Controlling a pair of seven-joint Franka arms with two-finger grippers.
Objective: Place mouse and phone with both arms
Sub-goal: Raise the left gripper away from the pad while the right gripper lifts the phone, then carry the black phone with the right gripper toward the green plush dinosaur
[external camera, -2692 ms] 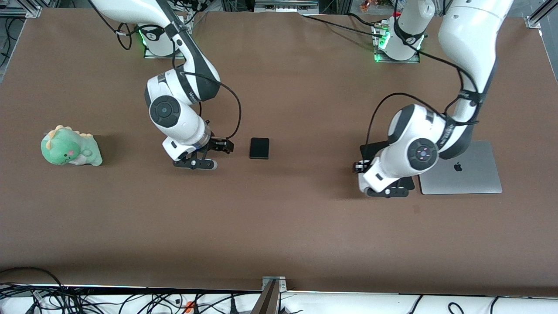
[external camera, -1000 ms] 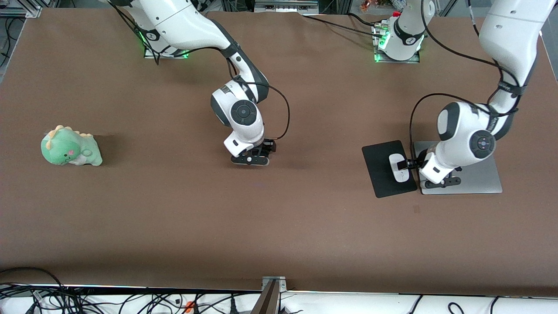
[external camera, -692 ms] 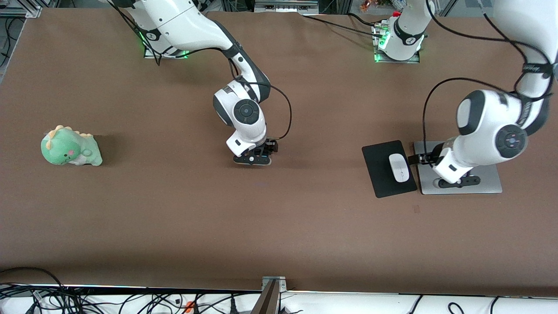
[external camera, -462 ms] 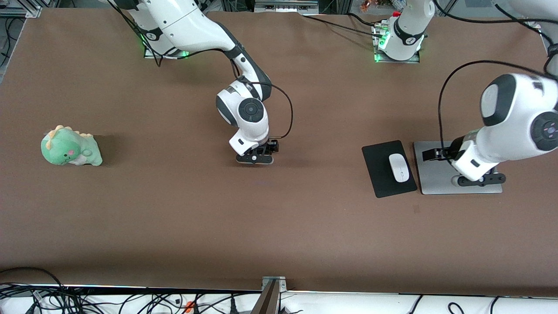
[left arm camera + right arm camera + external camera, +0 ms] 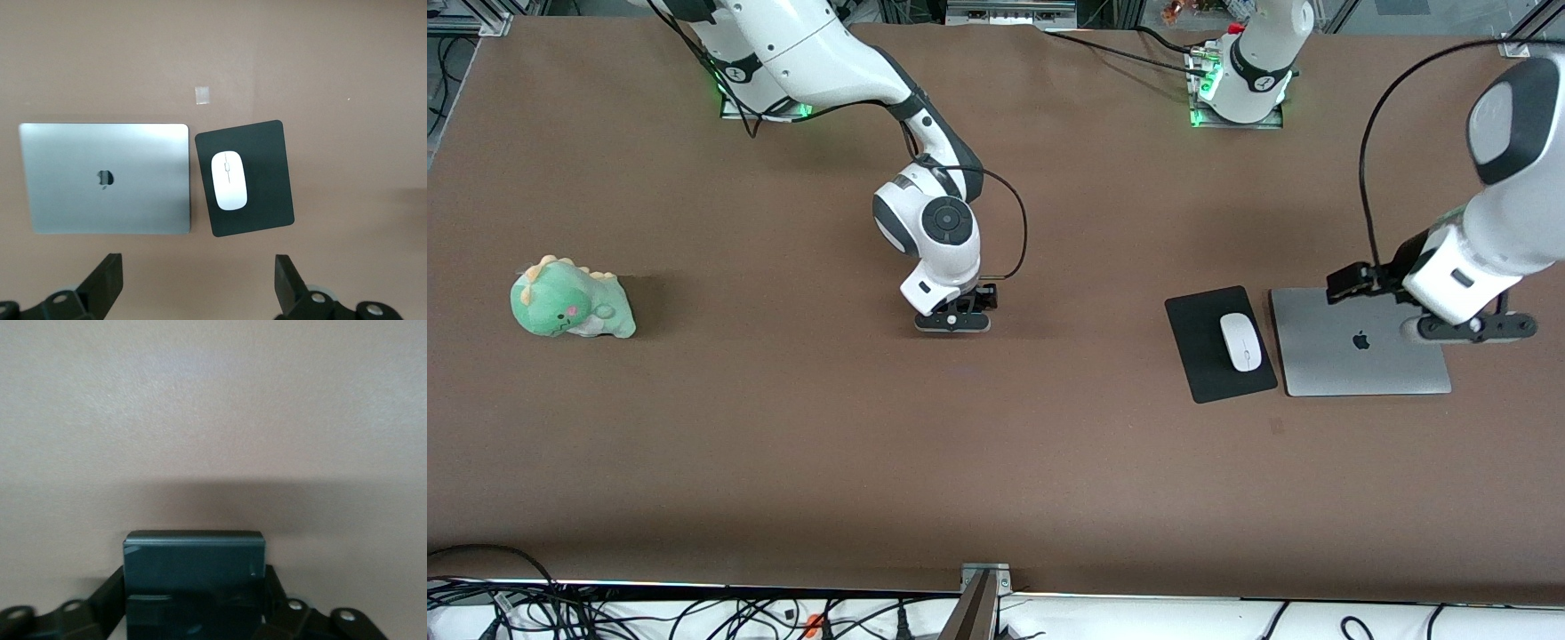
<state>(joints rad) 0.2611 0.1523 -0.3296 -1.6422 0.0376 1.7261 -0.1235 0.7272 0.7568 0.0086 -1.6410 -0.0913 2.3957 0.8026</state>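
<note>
The white mouse (image 5: 1240, 341) lies on the black mouse pad (image 5: 1199, 360), beside the closed silver laptop (image 5: 1360, 360). My left gripper (image 5: 1347, 283) is open and empty, raised over the laptop's edge. In the left wrist view the mouse (image 5: 229, 180) lies on the pad (image 5: 267, 177), well clear of my open gripper (image 5: 197, 287). My right gripper (image 5: 959, 313) is low at the table's middle, closing on the black phone (image 5: 193, 570). One finger stands on each side of the phone. In the front view the phone is hidden under the gripper.
A green dinosaur plush (image 5: 569, 302) sits toward the right arm's end of the table. The laptop (image 5: 107, 177) lies close beside the pad. A small tape mark (image 5: 1276, 427) lies nearer the front camera than the pad.
My left gripper let go of the mouse on the pad, then rose and drew away over the laptop. My right gripper moved over the phone and began to close on it.
</note>
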